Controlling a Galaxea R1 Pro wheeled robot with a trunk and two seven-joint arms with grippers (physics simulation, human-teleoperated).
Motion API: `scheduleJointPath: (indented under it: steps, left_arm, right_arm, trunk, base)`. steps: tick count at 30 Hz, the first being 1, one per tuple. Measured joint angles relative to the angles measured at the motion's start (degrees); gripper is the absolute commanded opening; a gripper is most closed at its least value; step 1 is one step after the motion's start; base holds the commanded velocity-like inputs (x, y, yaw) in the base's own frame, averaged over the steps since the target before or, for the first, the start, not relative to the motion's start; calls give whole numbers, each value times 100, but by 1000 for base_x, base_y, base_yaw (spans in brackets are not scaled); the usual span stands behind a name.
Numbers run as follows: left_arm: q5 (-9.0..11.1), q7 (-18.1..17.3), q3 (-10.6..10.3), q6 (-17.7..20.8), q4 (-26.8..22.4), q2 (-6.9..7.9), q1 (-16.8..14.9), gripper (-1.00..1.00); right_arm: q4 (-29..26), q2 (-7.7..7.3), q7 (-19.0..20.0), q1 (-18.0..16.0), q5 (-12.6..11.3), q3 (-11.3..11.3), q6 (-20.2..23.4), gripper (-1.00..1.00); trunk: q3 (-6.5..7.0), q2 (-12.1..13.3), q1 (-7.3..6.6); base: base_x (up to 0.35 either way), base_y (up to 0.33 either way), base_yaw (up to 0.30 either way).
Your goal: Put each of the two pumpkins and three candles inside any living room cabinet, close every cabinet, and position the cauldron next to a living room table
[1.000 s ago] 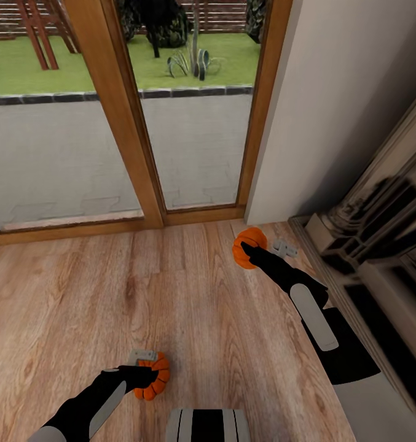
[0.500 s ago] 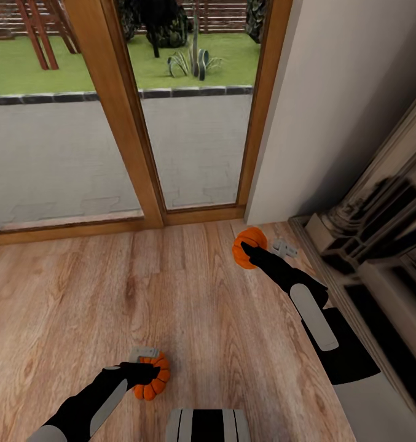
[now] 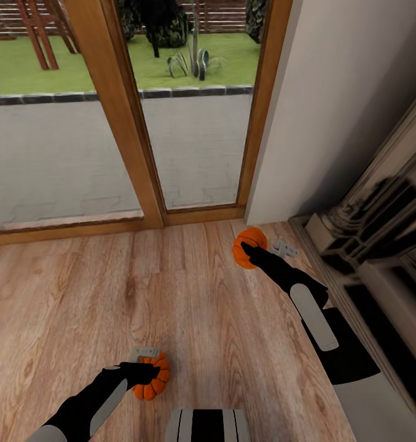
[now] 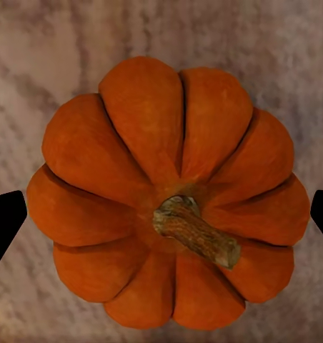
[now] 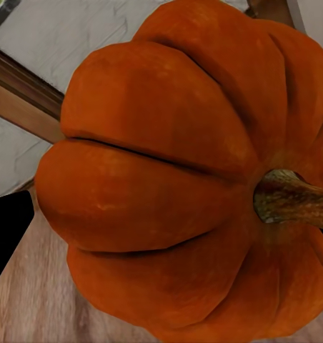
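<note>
Each tool, left (image 3: 147, 373) and right (image 3: 252, 250), clasped a rigid, light-looking pumpkin (image 3: 151, 376) (image 3: 249, 247) across its ribbed flanks, the near one at 6 o'clock.

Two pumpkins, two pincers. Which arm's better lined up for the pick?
Left, probably. In its wrist view the near pumpkin sits stem-up, centred between both fingertips of the left pincer. The right pincer sees the far pumpkin tilted and off-centre, one fingertip visible.
</note>
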Motion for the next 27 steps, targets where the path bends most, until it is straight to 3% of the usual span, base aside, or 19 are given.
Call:
scheduleJointPath:
  steps: [11, 17, 27]
  left_arm:
    - [-5, 28, 3, 0, 0, 0, 0, 100]
    - [-1, 527, 0, 2, 0, -8, 0, 100]
    - [7, 600, -4, 2, 0, -14, 0, 100]
  right_arm:
    - [0, 0, 1, 0, 0, 1, -1, -100]
    - [-3, 0, 1, 0, 0, -1, -1, -100]
    - [-9, 0, 1, 0, 0, -1, 0, -100]
  trunk:
    - [0, 0, 0]
    - [0, 0, 0]
    - [0, 0, 0]
  base:
    - [0, 0, 0]
    - [0, 0, 0]
    - [0, 0, 0]
